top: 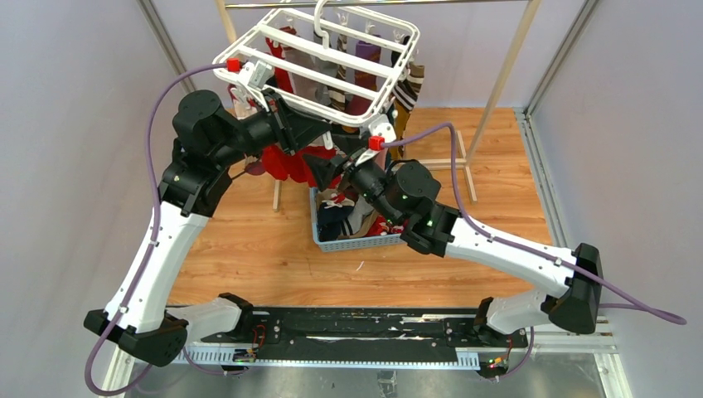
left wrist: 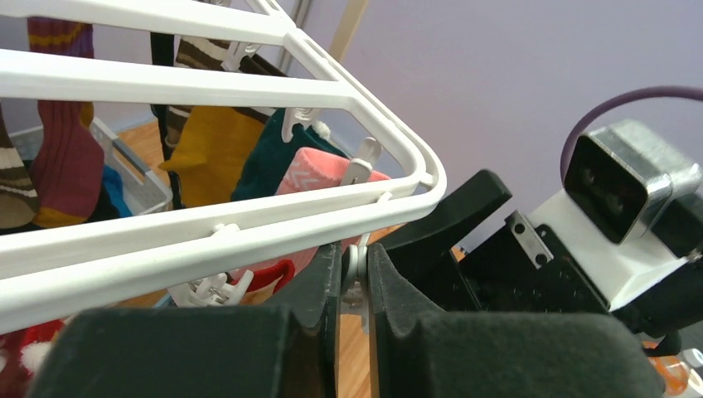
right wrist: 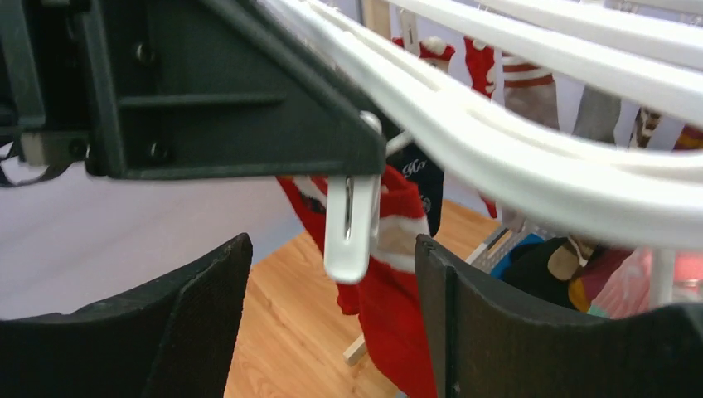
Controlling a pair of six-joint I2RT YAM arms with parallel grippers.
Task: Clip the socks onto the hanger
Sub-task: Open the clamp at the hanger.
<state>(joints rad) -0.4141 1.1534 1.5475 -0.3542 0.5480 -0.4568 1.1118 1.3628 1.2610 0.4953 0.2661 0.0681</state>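
The white hanger [top: 323, 62] hangs at the back with several socks clipped under it, red ones [top: 286, 162] at its near side. My left gripper [left wrist: 355, 253] is shut on the top of a white clip [left wrist: 356, 264] under the hanger's near rim [left wrist: 249, 224]. In the right wrist view that clip [right wrist: 352, 232] hangs between my open, empty right fingers [right wrist: 207, 315]. A red sock with a white band [right wrist: 406, 307] hangs just behind the clip; I cannot tell whether the clip touches it. My right gripper [top: 325, 168] is just below the left gripper [top: 311, 137].
A blue mesh basket [top: 356, 242] holding more socks [top: 348, 211] sits on the wooden floor under the right arm. The wood-and-metal rail stand [top: 506, 75] carries the hanger. Grey walls close in both sides.
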